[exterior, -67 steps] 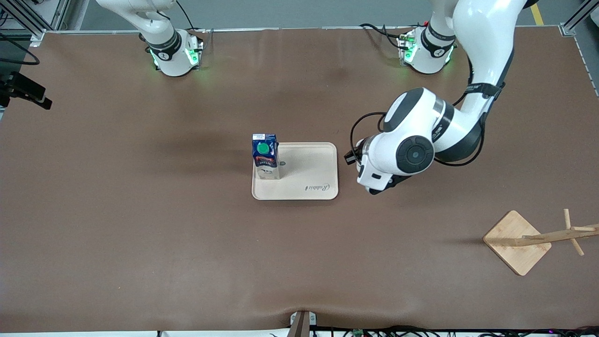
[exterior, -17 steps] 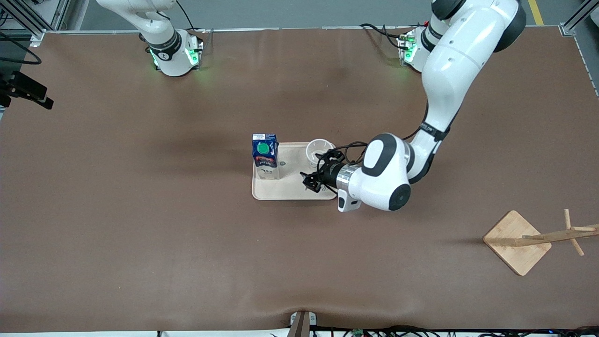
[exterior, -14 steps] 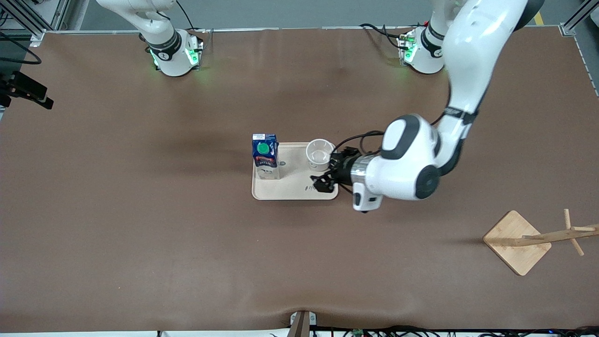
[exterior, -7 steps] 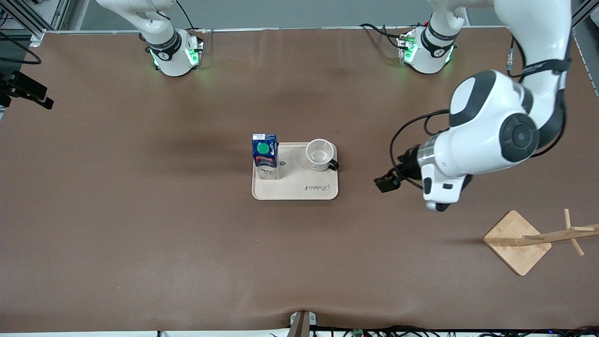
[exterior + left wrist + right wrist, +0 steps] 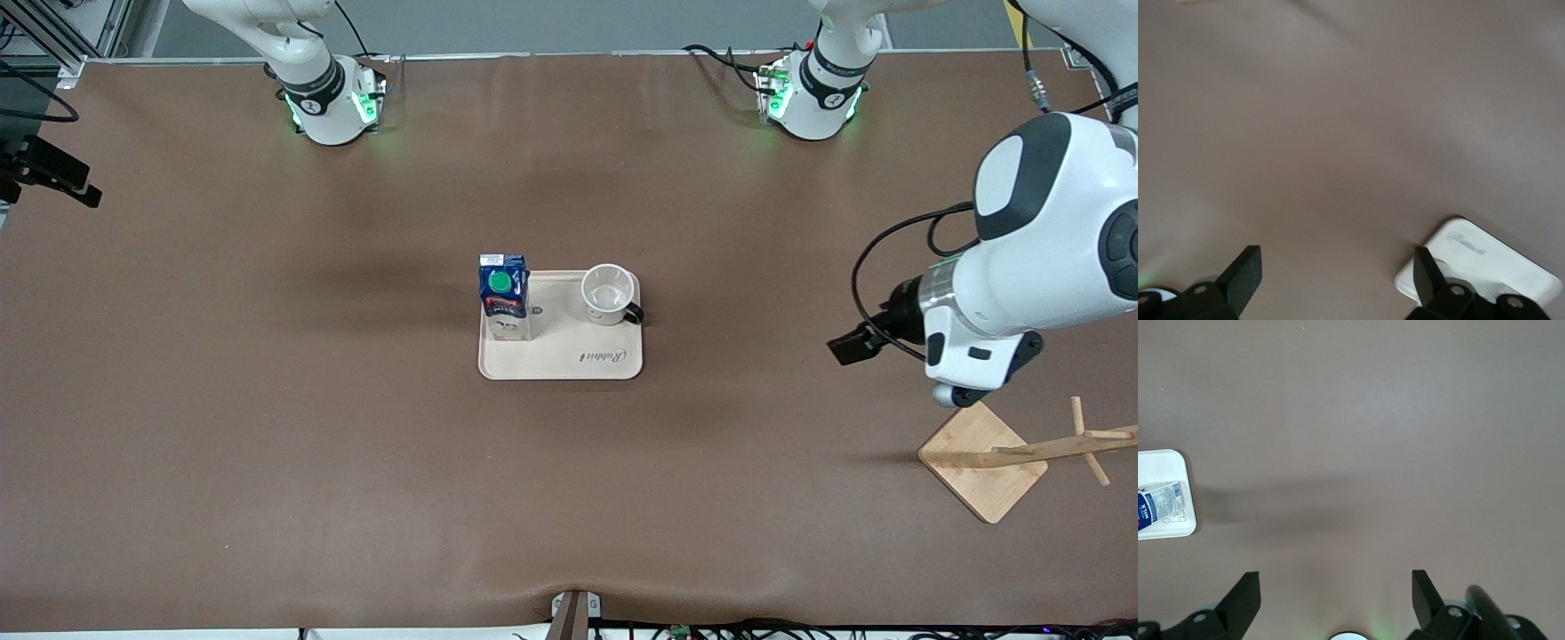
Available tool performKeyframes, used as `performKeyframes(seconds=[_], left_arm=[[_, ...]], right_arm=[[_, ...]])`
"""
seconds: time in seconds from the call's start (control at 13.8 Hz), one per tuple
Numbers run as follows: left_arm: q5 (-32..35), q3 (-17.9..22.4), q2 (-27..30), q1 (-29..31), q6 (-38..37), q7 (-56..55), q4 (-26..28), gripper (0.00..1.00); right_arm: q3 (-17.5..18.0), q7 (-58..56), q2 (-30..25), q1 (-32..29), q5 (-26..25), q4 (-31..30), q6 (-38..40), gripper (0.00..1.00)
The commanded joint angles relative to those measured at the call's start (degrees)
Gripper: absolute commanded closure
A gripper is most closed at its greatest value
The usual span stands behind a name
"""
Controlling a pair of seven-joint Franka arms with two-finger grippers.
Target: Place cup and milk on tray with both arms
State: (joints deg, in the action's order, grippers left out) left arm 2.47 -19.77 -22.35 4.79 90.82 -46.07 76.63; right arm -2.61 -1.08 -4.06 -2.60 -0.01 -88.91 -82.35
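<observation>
1. Cup (image 5: 608, 294): small white enamel-looking mug with black loop handle, upright on the tray corner toward the left arm's end, farther from the front camera than the script word. It was absent from the tray about 5 seconds ago and was set down roughly 1 second ago.

2. Milk (image 5: 503, 296): small dark-blue carton with round green screw cap, upright on the tray edge toward the right arm's end. Position unchanged throughout.

3. Tray (image 5: 569, 360): flat cream rectangular tray with rounded corners, mid-table, now carrying both items, well apart from each other.

4. Left gripper (image 5: 849, 348): empty, fingers spread wide in the left wrist view. It has pulled back from the cup and now hangs over bare brown table (image 5: 267, 400) near the wooden stand with square base (image 5: 982, 460).

5. Right gripper (image 5: 1331, 603): fingers apart, holding nothing, over bare table; that arm waits.

6. Judgement: both placements look finished; only retreat remains.

7. Writing: "Rabbit" in script on the tray. The carton's red and white print is too small to read.
</observation>
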Motion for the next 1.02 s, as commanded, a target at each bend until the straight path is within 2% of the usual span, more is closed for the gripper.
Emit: performKeyframes(seconds=[0.0,0.44,0.73,0.94], left_arm=[[6.99,-0.18,4.76,0.13,-1.43,7.36,1.33,0.00],[8.69,0.17,11.52,3.29,-4.94,24.69,1.41,0.00],[6.85,11.39,18.73,-3.97,-7.04,35.07,3.17,0.00],[0.62,19.49,23.83,-9.61,-7.23,35.61,8.17,0.00]], right_arm=[[0.15,-0.41,-0.16,-0.30,-0.25,0.49,0.53,0.00],[0.15,-0.41,-0.16,-0.30,-0.25,0.49,0.53,0.00],[0.15,-0.41,-0.16,-0.30,-0.25,0.49,0.53,0.00],[0.15,-0.50,-0.16,-0.30,-0.25,0.49,0.53,0.00]])
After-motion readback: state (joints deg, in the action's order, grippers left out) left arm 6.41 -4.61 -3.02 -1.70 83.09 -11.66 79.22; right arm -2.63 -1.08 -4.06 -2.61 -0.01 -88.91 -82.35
